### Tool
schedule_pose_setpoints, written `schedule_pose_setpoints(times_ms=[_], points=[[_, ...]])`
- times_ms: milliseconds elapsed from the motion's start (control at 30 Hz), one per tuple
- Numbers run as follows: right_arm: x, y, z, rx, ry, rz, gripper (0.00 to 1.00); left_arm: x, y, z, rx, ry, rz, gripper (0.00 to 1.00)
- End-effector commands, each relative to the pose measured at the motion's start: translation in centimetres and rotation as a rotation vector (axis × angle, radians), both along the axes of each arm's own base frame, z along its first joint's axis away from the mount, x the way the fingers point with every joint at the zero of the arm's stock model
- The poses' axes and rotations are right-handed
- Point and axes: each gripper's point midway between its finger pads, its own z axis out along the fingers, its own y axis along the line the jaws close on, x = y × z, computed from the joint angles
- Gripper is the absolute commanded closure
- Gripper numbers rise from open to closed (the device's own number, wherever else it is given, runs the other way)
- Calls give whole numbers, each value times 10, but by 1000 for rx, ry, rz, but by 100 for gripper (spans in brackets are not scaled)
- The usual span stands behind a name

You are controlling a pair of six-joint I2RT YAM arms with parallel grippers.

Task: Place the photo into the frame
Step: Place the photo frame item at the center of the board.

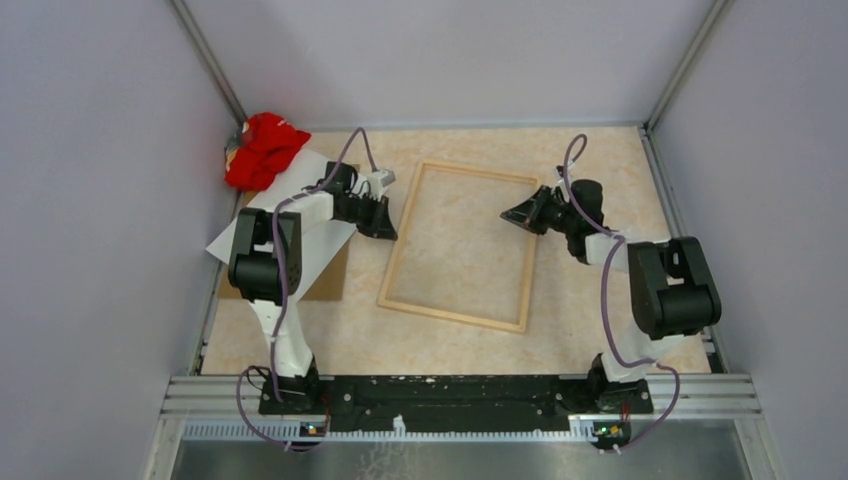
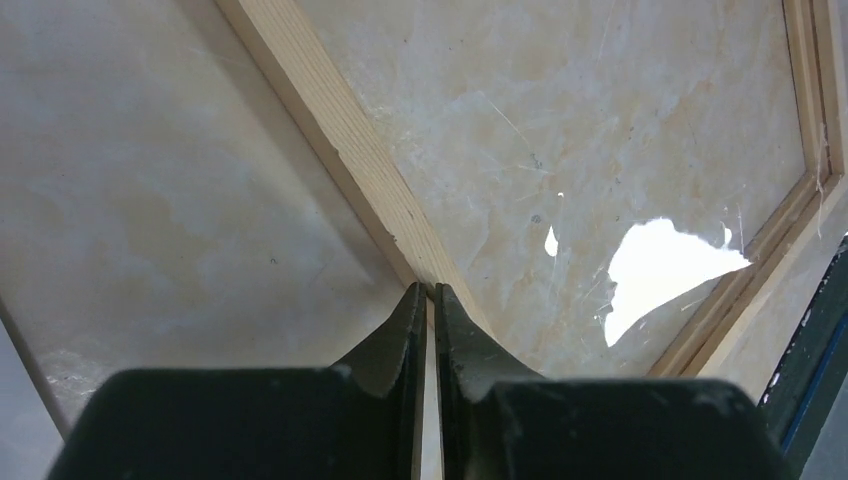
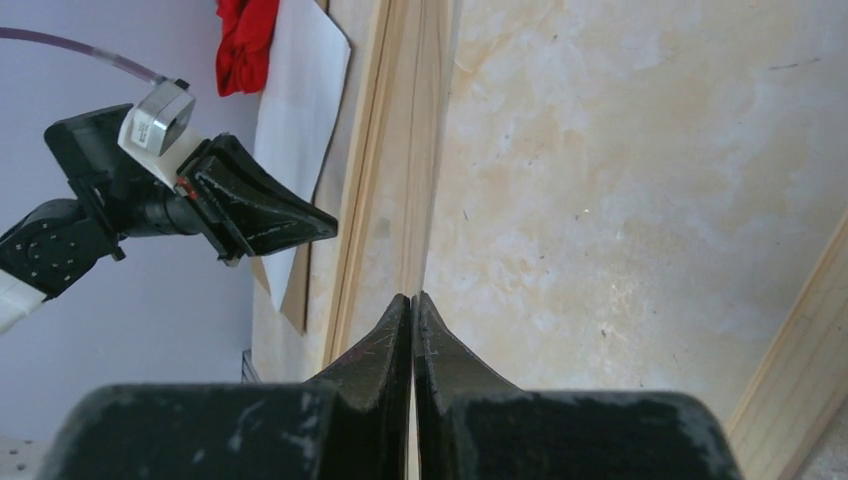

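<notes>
The light wood frame (image 1: 460, 245) lies flat mid-table, with a clear sheet in it. The photo (image 1: 322, 240) lies to its left with its whitish back up, on the brown backing board (image 1: 325, 282), partly hidden under my left arm. My left gripper (image 1: 386, 226) is shut, and its tips sit at the frame's left rail (image 2: 340, 140), as the left wrist view (image 2: 430, 290) shows. My right gripper (image 1: 510, 213) is shut on the edge of the clear sheet. It hangs inside the frame near the right rail, over the table in the right wrist view (image 3: 411, 297). That view also shows the photo (image 3: 300, 90).
A red cloth (image 1: 262, 148) lies in the back left corner, also seen in the right wrist view (image 3: 245, 40). Grey walls close in on the left, back and right. A bright reflection (image 2: 660, 265) shows on the surface inside the frame.
</notes>
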Motion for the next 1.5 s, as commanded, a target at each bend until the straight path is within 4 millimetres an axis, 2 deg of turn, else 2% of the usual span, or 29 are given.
schedule_pose_setpoints(times_ms=[0, 267, 467, 733, 967, 1267, 1400, 1467], points=[[3, 5, 36, 41, -136, 33, 100, 5, -5, 7, -41, -23, -22, 88], [10, 4, 16, 74, -57, -14, 100, 4, -6, 10, -53, -24, -27, 90], [8, 0, -5, 44, 9, -39, 100, 0, -7, 4, -59, -7, -37, 100], [10, 0, -5, 38, -8, -33, 100, -5, -10, 2, -65, 2, -52, 100], [16, -2, -15, -17, -6, -35, 100, -10, -12, 2, -70, 9, -61, 100], [17, 4, -22, -84, 2, -4, 100, -28, -16, 5, -92, 39, -82, 100], [14, 2, -21, -104, 6, 4, 85, -30, -15, 4, -85, 38, -81, 100], [13, 1, -21, -123, 13, 7, 73, -29, -15, 3, -80, 37, -79, 100]])
